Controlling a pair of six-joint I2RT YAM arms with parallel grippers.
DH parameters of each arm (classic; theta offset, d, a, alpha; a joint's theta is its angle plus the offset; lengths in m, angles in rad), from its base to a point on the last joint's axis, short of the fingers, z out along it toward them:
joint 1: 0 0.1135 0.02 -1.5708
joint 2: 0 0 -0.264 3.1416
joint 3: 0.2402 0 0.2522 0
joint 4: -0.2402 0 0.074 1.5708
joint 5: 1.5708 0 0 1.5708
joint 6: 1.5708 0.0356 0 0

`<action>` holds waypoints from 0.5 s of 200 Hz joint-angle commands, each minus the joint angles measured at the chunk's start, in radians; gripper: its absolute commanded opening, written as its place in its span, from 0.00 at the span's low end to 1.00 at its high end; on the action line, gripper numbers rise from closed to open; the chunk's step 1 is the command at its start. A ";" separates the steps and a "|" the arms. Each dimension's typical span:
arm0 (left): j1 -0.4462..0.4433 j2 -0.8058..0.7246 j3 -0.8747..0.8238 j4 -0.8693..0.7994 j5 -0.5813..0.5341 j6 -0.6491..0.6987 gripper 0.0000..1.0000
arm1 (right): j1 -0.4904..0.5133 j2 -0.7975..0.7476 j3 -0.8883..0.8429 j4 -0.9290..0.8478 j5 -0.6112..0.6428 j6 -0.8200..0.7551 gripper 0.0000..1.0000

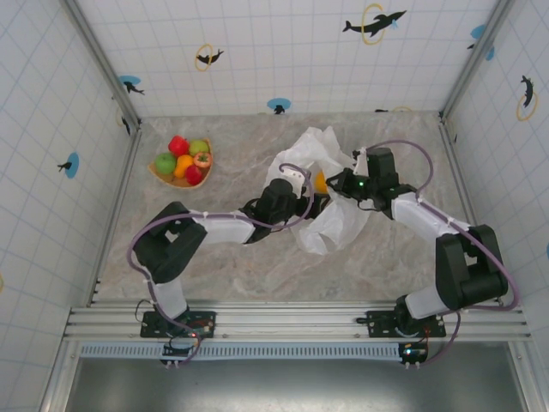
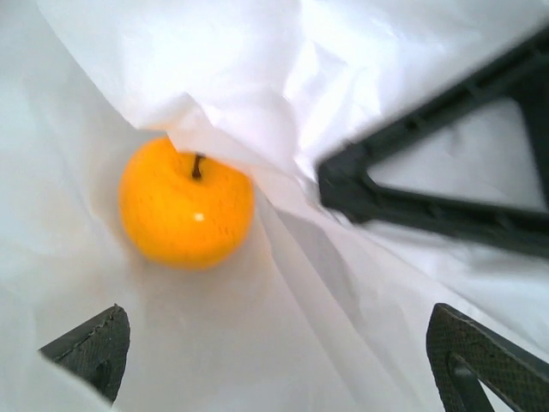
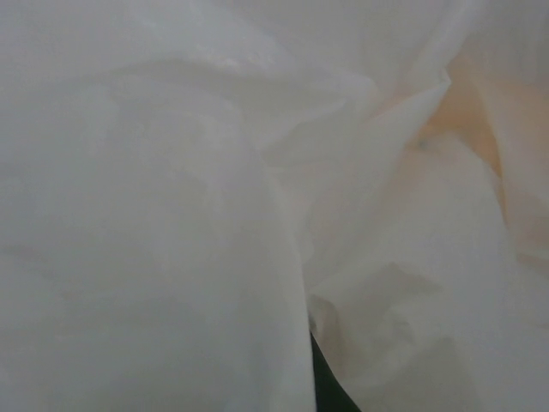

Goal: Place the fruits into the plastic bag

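The white plastic bag (image 1: 333, 215) lies crumpled mid-table, its mouth towards the left. An orange fruit (image 2: 184, 206) rests inside on the film, also visible at the bag's mouth (image 1: 320, 182). My left gripper (image 2: 279, 360) is open just short of that fruit, with nothing between its fingers (image 2: 90, 348). It reaches into the mouth (image 1: 306, 202). My right gripper (image 1: 340, 184) is shut on the bag's upper edge, and its black finger (image 2: 429, 184) shows above the fold. Bag film (image 3: 171, 215) covers the right wrist view. Several more fruits (image 1: 184, 163), red, green and orange, sit at the back left.
Those fruits lie in an orange-tan tray (image 1: 159, 174) near the left wall. Tiled walls close the table on three sides. Bare marble surface (image 1: 257, 266) stretches between the bag and the arm bases.
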 commanded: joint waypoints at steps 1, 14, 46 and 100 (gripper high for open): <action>0.002 -0.075 -0.007 -0.188 0.054 0.071 0.90 | -0.004 0.018 0.061 -0.084 0.058 -0.132 0.00; 0.007 -0.111 -0.014 -0.238 0.050 0.087 0.89 | -0.003 0.027 0.087 -0.124 0.076 -0.188 0.00; 0.043 -0.199 -0.039 -0.269 0.176 0.083 0.89 | -0.001 0.039 0.135 -0.203 0.126 -0.300 0.00; 0.174 -0.355 -0.042 -0.347 0.541 0.075 0.89 | -0.001 0.025 0.141 -0.227 0.133 -0.353 0.00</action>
